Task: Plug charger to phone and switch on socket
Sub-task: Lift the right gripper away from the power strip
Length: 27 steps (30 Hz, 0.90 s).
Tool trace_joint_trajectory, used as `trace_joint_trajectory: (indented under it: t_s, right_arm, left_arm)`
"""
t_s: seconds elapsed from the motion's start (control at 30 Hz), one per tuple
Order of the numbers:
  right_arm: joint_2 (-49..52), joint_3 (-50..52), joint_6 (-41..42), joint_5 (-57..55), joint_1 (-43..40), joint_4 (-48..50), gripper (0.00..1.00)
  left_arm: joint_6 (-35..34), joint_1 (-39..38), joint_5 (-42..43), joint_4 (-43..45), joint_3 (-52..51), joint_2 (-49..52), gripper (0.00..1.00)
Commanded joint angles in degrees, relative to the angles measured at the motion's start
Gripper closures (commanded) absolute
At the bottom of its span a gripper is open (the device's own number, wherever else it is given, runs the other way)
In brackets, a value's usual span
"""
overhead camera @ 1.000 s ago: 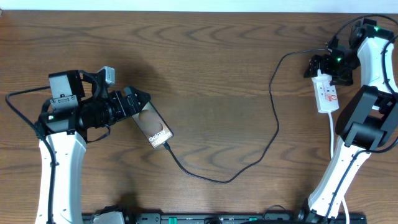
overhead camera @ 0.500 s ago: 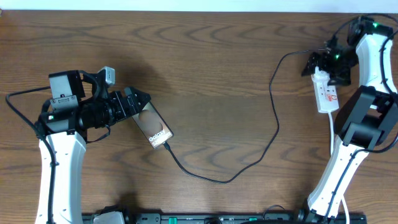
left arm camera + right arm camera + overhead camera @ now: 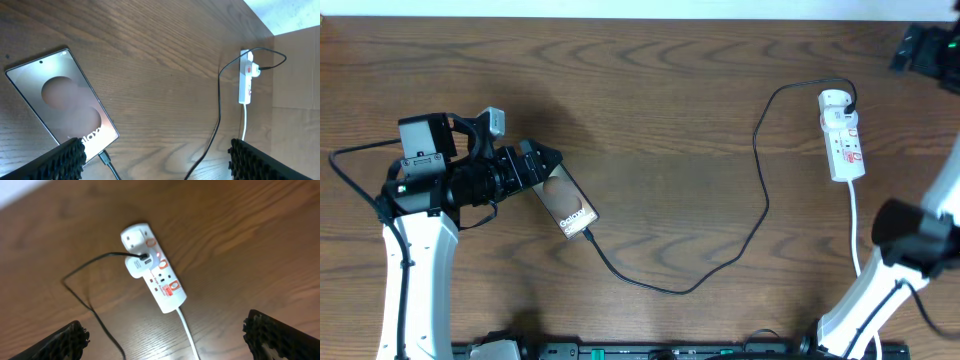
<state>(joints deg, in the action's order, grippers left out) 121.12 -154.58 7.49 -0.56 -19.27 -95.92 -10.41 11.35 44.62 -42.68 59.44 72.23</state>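
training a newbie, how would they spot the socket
Go to the table's far right side. The socket is the narrow white strip there, white cord attached. Only it has red marks; the cord of the charger plugged into it is thin and black.

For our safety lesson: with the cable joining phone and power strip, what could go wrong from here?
The open left gripper hangs well above the phone; moving down carelessly might nudge it and loosen the connector.
The cable lies in a loose curve across the table to the power strip; an arm could snag it.
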Motion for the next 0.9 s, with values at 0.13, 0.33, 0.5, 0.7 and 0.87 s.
trace_joint_trajectory:
  t_s: [0.13, 0.33, 0.5, 0.7, 0.87]
  right_arm:
    - [-9.0, -1.1, 1.9, -2.1, 0.2, -1.3, 0.01]
    - [-10.2, -1.1, 1.9, -2.1, 0.2, -1.4, 0.01]
    - [-10.2, -1.0, 1.9, -2.1, 0.2, -1.4, 0.01]
    - [-10.2, -1.0, 1.9, -2.1, 0.2, -1.4, 0.01]
    - [-10.2, -1.0, 1.9, -2.1, 0.2, -1.4, 0.01]
  left_arm:
    - [1.2, -0.2, -0.5, -0.1, 0.2, 0.1, 0.11]
    - [1.2, -0.2, -0.5, -0.1, 0.2, 0.1, 0.10]
    - [1.2, -0.2, -0.5, -0.1, 0.2, 0.1, 0.10]
    - [1.2, -0.2, -0.5, -0.1, 0.2, 0.1, 0.10]
    - [1.2, -0.3, -0.7, -0.2, 0.2, 0.1, 0.10]
